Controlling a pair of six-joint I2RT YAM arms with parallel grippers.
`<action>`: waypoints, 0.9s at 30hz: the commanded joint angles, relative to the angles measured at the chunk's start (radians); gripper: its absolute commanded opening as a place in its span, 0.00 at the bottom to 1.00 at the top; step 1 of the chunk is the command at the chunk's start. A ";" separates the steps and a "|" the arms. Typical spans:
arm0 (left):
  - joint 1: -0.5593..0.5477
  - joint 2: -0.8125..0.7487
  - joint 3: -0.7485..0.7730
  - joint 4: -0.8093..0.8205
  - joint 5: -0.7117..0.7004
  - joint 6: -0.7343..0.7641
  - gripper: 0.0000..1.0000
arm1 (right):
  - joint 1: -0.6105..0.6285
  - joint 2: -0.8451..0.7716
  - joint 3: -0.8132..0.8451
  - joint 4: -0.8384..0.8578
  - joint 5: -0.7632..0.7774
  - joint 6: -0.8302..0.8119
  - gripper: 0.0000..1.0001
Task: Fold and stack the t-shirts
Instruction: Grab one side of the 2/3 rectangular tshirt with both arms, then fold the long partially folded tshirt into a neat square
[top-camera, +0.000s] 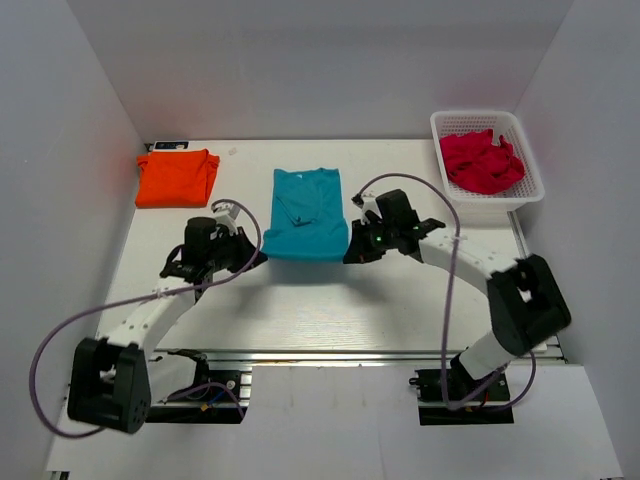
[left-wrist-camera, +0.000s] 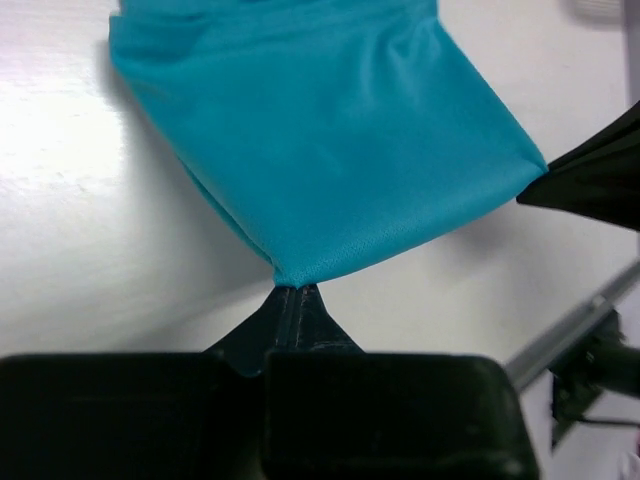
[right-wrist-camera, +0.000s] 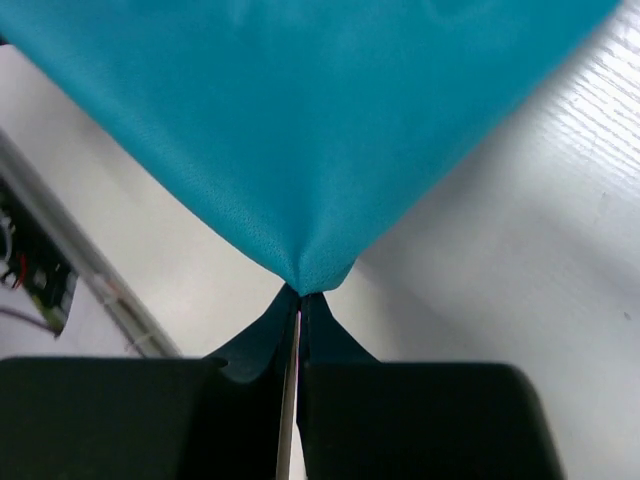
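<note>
The teal t-shirt (top-camera: 307, 215) lies at the table's middle, neck to the back, its near part lifted. My left gripper (top-camera: 258, 258) is shut on its near left corner; the left wrist view shows the teal cloth (left-wrist-camera: 320, 150) pinched at my gripper (left-wrist-camera: 290, 292). My right gripper (top-camera: 352, 254) is shut on the near right corner; the right wrist view shows the cloth (right-wrist-camera: 300, 130) pinched at my gripper (right-wrist-camera: 303, 294). The orange t-shirt (top-camera: 177, 177) lies folded at the back left.
A white basket (top-camera: 530, 190) at the back right holds crumpled red cloth (top-camera: 482, 161). White walls enclose the table on the left, back and right. A metal rail (top-camera: 350, 355) runs along the near edge.
</note>
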 joint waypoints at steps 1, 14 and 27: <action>-0.002 -0.126 0.009 -0.189 0.104 -0.032 0.00 | 0.008 -0.157 -0.009 -0.146 -0.067 -0.084 0.00; -0.002 -0.246 0.249 -0.428 0.204 0.043 0.00 | 0.002 -0.354 0.085 -0.261 -0.159 -0.130 0.00; 0.018 -0.110 0.226 -0.082 0.075 -0.006 0.00 | -0.025 -0.300 0.089 -0.074 0.122 -0.024 0.00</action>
